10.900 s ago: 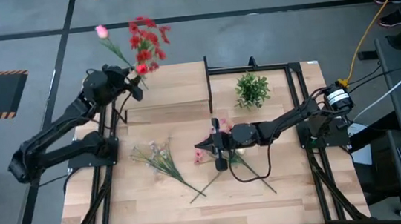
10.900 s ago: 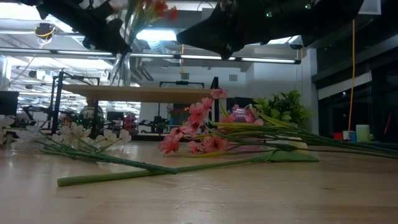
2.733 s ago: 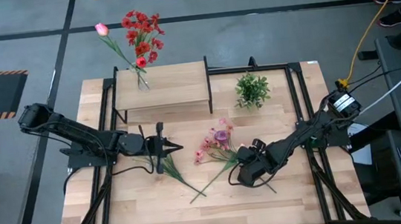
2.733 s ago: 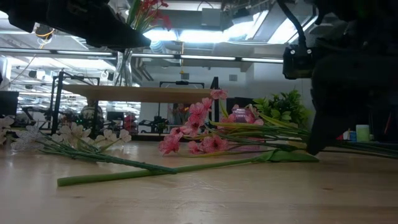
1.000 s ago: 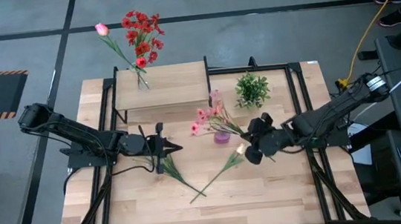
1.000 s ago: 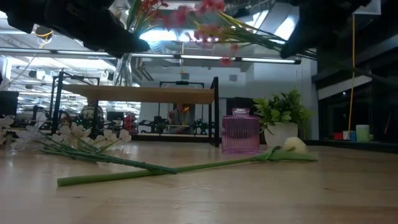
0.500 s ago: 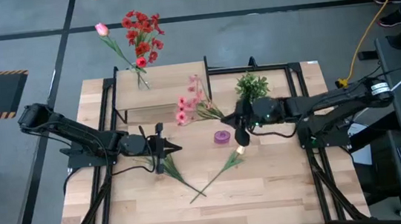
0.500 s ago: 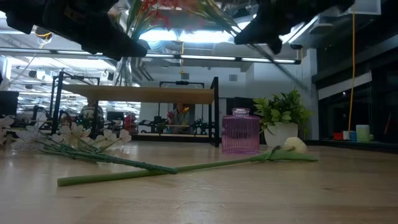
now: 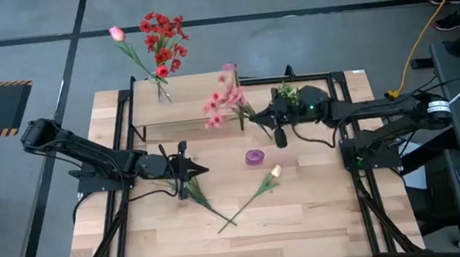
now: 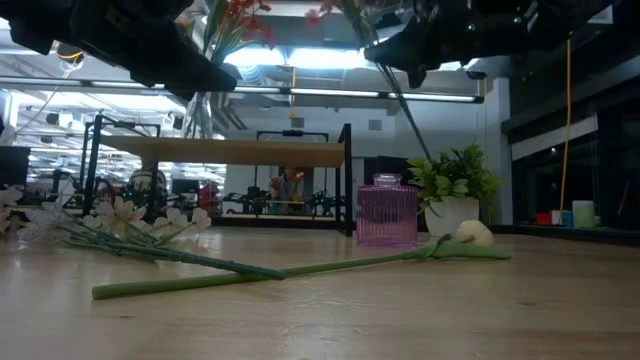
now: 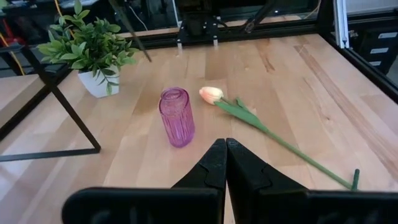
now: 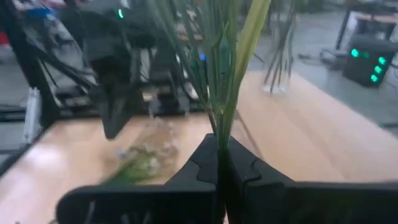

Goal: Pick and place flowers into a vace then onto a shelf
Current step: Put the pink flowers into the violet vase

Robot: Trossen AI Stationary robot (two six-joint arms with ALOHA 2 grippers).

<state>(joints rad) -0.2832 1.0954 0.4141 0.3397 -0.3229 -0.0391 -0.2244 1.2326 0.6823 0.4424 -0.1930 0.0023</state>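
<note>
Pink flowers (image 9: 223, 100) clamped in right hand (image 9: 256, 119), stems visible, left hand (image 9: 193, 170) closed empty.

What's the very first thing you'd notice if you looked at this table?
The right claw holding a bunch of pink flowers up in the air by the edge of the small wooden shelf. Then the little purple vase standing in the middle of the table, with a single tulip lying beside it. On the shelf's far left corner, a clear vase of red flowers already stands.
</note>
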